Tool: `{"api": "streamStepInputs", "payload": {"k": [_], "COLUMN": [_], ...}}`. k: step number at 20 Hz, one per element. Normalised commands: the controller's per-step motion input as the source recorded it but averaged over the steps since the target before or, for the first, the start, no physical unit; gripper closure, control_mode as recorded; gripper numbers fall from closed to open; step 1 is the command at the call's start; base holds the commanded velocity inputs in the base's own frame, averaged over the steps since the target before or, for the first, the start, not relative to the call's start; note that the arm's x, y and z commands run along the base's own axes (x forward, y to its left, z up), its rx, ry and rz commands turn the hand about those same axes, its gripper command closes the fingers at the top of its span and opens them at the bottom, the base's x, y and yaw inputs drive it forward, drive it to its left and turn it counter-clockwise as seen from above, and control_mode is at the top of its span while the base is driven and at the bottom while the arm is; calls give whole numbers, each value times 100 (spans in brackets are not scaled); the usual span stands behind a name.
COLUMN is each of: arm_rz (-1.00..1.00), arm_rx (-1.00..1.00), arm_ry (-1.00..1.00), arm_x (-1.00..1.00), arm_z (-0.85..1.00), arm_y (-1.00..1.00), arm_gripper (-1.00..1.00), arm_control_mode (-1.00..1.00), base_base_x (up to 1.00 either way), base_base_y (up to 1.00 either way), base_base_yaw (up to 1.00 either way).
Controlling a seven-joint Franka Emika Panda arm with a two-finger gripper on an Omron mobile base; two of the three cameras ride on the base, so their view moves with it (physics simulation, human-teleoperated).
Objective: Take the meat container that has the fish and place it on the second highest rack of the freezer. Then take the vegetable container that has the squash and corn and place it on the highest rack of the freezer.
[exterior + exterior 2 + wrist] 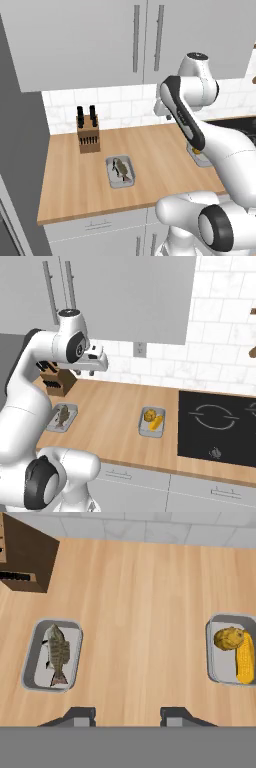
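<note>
Two trays sit on the tabletop (140, 602), well apart. My hand (127, 714) hovers high between them, fingers spread, holding nothing. The fish container (52, 655) lies off to the left in hand view, its long axis running toward the wall, so I'd shift that way first. The squash-and-corn container (232, 649) waits.

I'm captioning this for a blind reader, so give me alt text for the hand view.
Seen from above, a wooden counter holds a grey tray with a whole fish at left and a tray with squash and corn at right. The open pincer hovers between them, and a knife block sits upper left.
</note>
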Motion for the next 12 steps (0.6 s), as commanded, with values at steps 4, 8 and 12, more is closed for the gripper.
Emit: {"api": "streamStepInputs", "payload": {"k": [4,8,12], "arm_rz": [-8,-19,3], "arm_rx": [0,0,0], "arm_ry": [0,2,1], "arm_x": [0,-1,-30], "arm_z": [-6,-20,-27], "arm_y": [0,-8,2], "arm_gripper": [-100,-100,-100], "arm_control_mode": [-100,-100,-100], "base_base_x": [0,0,0], "base_base_y": [0,0,0], "base_base_yaw": [0,0,0]}}
